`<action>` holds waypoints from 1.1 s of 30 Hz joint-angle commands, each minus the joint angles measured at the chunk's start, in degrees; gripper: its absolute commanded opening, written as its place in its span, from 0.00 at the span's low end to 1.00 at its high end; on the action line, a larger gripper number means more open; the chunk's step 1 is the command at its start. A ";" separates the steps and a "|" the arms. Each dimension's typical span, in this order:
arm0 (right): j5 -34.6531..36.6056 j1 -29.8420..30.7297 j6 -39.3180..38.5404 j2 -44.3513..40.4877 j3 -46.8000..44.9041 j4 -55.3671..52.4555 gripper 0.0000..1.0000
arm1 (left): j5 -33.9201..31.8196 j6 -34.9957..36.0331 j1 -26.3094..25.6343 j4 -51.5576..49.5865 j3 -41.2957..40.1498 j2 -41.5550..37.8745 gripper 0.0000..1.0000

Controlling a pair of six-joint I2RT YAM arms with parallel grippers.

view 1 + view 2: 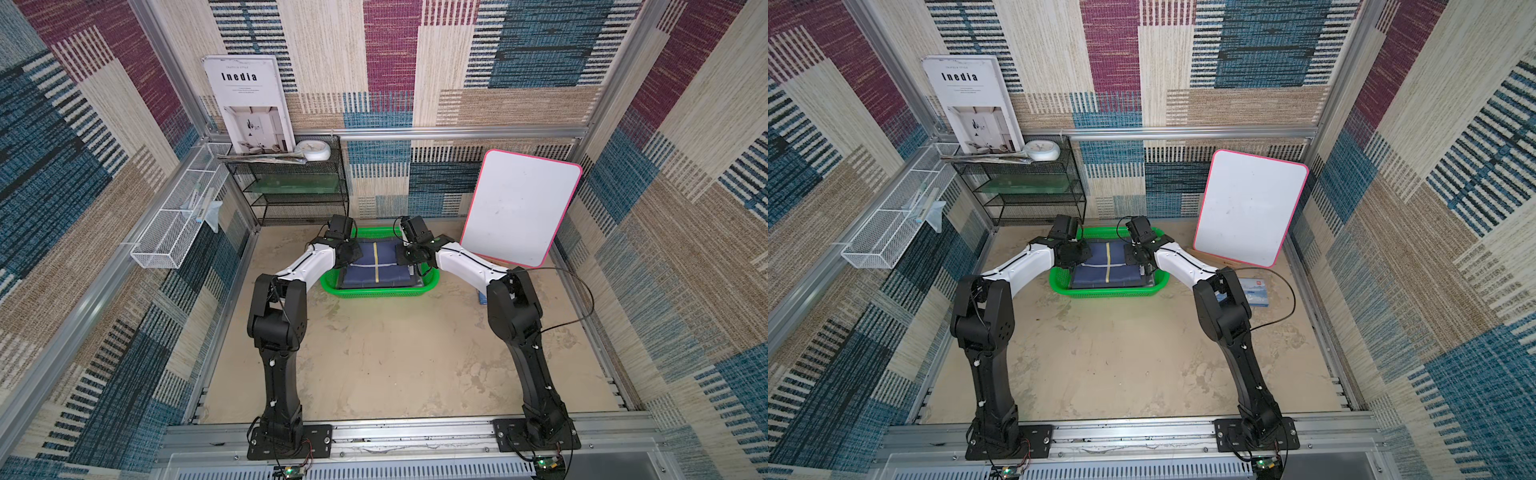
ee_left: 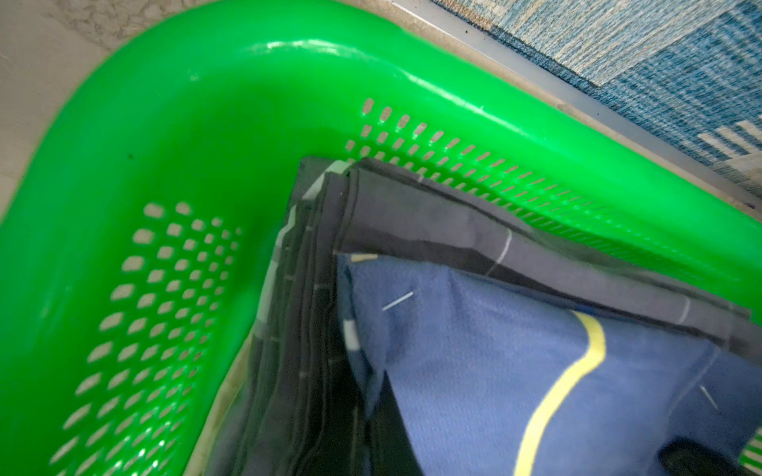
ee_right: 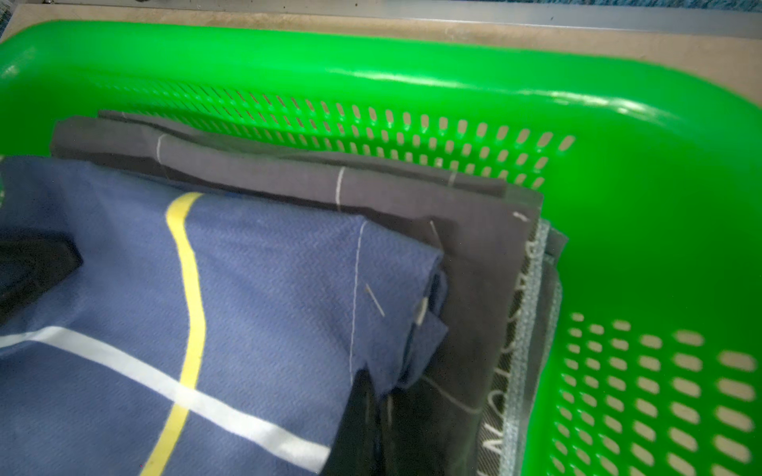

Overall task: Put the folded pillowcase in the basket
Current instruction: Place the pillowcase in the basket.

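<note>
Left arm (image 1: pixel 274 320) and right arm (image 1: pixel 515 311) fold inward over the basket (image 1: pixel 374 293).
I see left gripper (image 1: pixel 353 258), right gripper (image 1: pixel 405 258) pinching the pillowcase (image 1: pixel 384 274); book (image 1: pixel 245 104) behind it reads "Inedia".

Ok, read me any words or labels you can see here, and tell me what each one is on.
"Inedia": on the white poster on the black mesh shelf.
Small print above and below it: too small to read.
Woven lettering on the dark fabric edge in the basket: blurred, unreadable.
</note>
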 commanded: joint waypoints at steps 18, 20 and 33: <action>-9.72 0.79 0.69 -2.24 2.37 1.13 0.47 | 9.01 -1.29 -1.77 3.38 -3.03 -4.72 0.58; -9.50 0.60 1.01 0.84 5.59 -1.82 0.47 | 7.14 -1.43 -1.62 2.81 -2.62 -3.12 0.58; -5.06 -2.41 1.55 -10.02 -8.73 4.21 0.48 | 2.91 0.94 -0.10 4.65 -8.59 -9.82 0.77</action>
